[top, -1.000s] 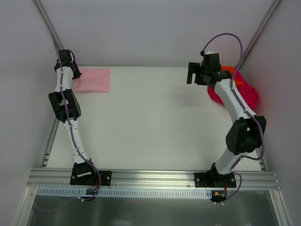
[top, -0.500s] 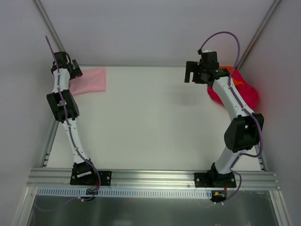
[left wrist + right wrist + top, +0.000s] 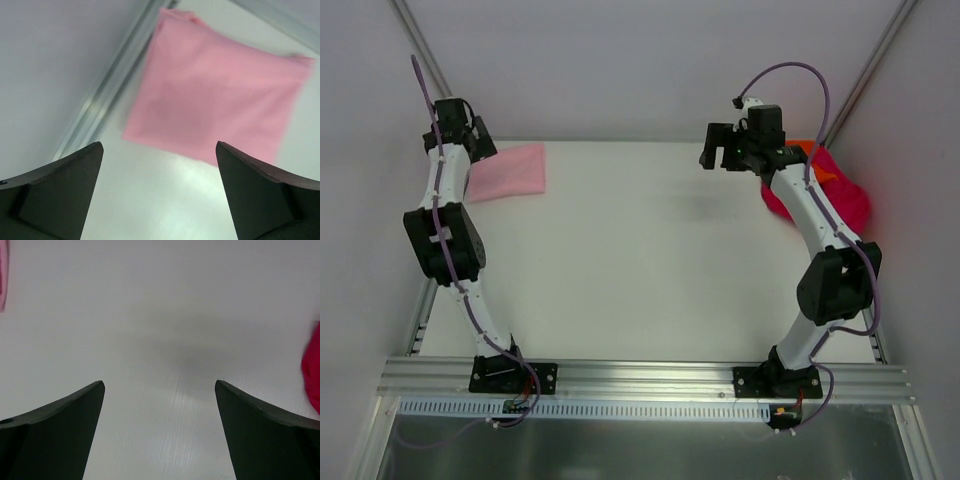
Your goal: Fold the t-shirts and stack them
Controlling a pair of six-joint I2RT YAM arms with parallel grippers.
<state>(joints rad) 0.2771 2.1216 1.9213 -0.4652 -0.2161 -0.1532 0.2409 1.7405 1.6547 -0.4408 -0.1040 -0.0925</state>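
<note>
Shirts: pink t-shirt [image 3: 215,95] folded, far-left on worktop [image 3: 640,260]; magenta t-shirt [image 3: 845,200] and orange t-shirt [image 3: 806,148] heaped far-right. My left end effector [image 3: 159,150] and right end effector [image 3: 160,385] both spread, empty. Soft limp cloth; I'd pinch a hem.

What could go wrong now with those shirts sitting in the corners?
1. The folded pink shirt lies right beside the table's left rail; a stack built there might overhang the edge or snag on it.
2. The magenta-red shirt and orange shirt are bunched together in the far right corner; open jaws reaching in may pinch both at once or drag one along.
</note>
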